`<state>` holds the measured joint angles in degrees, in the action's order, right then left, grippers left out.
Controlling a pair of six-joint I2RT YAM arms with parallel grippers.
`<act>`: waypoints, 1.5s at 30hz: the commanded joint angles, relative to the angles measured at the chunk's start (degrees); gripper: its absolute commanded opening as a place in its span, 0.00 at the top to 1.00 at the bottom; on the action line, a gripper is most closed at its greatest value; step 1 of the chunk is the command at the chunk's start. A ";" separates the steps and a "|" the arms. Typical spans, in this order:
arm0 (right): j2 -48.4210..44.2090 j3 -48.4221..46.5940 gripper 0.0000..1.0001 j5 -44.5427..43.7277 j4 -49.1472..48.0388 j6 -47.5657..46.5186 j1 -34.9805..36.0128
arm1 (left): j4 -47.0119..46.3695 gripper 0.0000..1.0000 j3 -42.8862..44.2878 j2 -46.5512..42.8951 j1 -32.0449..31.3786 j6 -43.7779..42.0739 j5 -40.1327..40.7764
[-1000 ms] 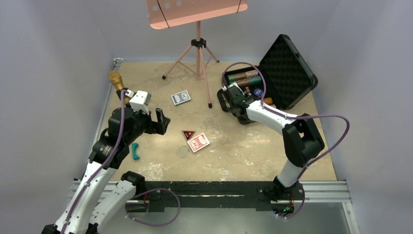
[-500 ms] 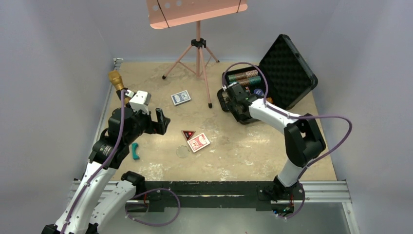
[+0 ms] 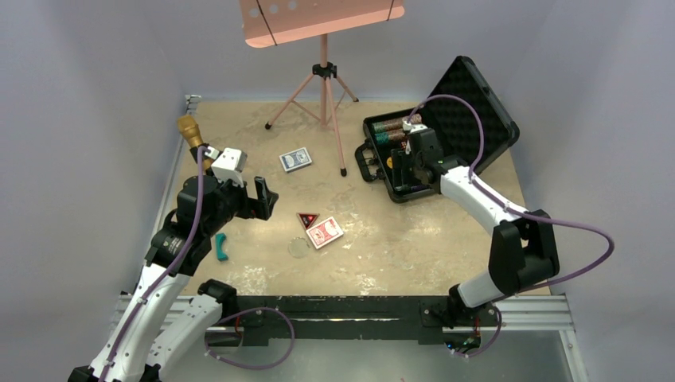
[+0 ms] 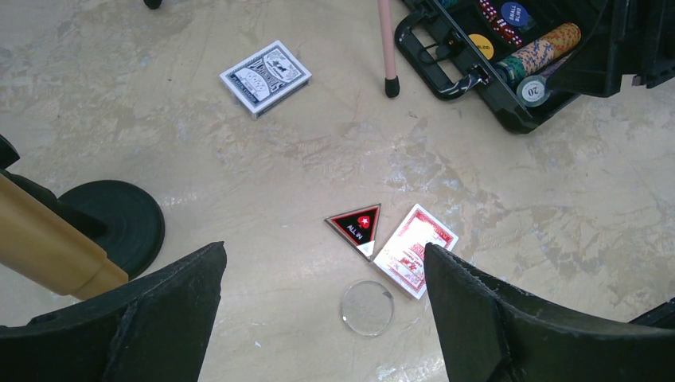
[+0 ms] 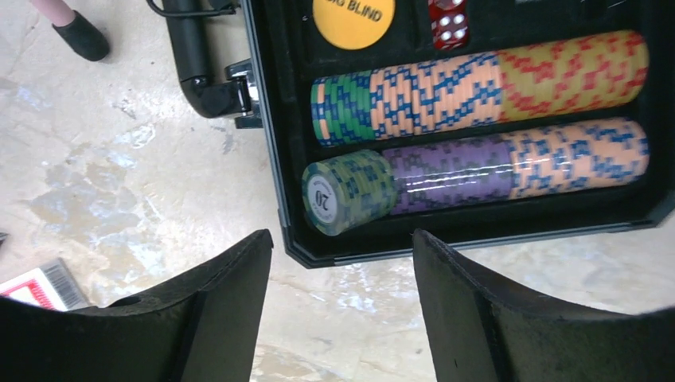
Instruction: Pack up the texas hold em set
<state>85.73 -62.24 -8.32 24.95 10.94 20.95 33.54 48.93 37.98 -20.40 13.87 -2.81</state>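
Note:
The black case [image 3: 470, 99] lies open at the back right, foam lid up; its rim shows in the right wrist view [image 5: 275, 143]. Rows of striped poker chips [image 5: 477, 87] fill it, also in the top view [image 3: 396, 125]. The red deck [image 3: 325, 232] and triangular button [image 3: 308, 219] lie mid-table; the blue deck [image 3: 295, 159] lies farther back. They show in the left wrist view: red deck [image 4: 414, 248], button [image 4: 356, 227], blue deck [image 4: 265, 77]. My right gripper [image 3: 407, 171] is open and empty above the case's near edge. My left gripper [image 3: 267, 200] is open and empty, left of the button.
A pink music stand [image 3: 323, 76] stands at the back, one foot [image 4: 391, 86] by the case handle [image 3: 364, 165]. A gold microphone [image 3: 191, 131] stands at the left. A small teal piece [image 3: 220, 247] lies near the left arm. A clear disc [image 4: 367, 307] lies by the red deck.
My right arm has turned its gripper almost in place at the case's left end. The left arm has not moved.

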 commanded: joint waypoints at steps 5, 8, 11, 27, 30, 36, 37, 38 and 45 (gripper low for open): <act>2.44 1.51 0.34 9.68 -5.66 6.60 -4.93 | -1.64 0.02 0.03 -0.62 -0.16 -0.95 -0.75; 2.95 1.92 0.34 10.34 -6.06 5.98 -6.23 | -1.64 0.02 0.03 -0.62 -0.14 -0.95 -0.73; 3.96 1.81 0.34 10.78 -6.03 5.06 -6.60 | -1.64 0.02 0.10 -0.62 -0.16 -0.95 -0.77; 8.39 1.71 0.41 13.09 -7.31 3.81 -7.24 | -1.60 0.02 0.05 -0.54 -0.16 -1.04 -0.36; 8.74 1.77 0.43 13.95 -7.54 3.61 -7.24 | -1.68 0.02 0.03 -0.53 -0.16 -1.04 -0.38; 8.84 1.78 0.47 17.03 -8.29 2.69 -7.24 | -1.66 0.02 0.04 -0.49 -0.17 -1.04 -0.36; 8.88 1.63 0.47 17.10 -8.20 2.57 -7.24 | -1.63 0.02 0.05 -0.53 -0.16 -1.04 -0.36; 8.92 1.53 0.48 17.18 -8.05 2.52 -7.24 | -1.63 0.02 0.08 -0.53 -0.16 -1.04 -0.36; 8.84 1.68 0.63 17.41 -8.07 1.74 -7.27 | -1.64 0.02 0.05 -0.54 -0.21 -1.04 -0.36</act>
<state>93.47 -60.51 5.80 20.01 13.50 13.23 33.54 48.93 37.85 -20.40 13.87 -2.79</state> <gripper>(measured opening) 0.434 0.977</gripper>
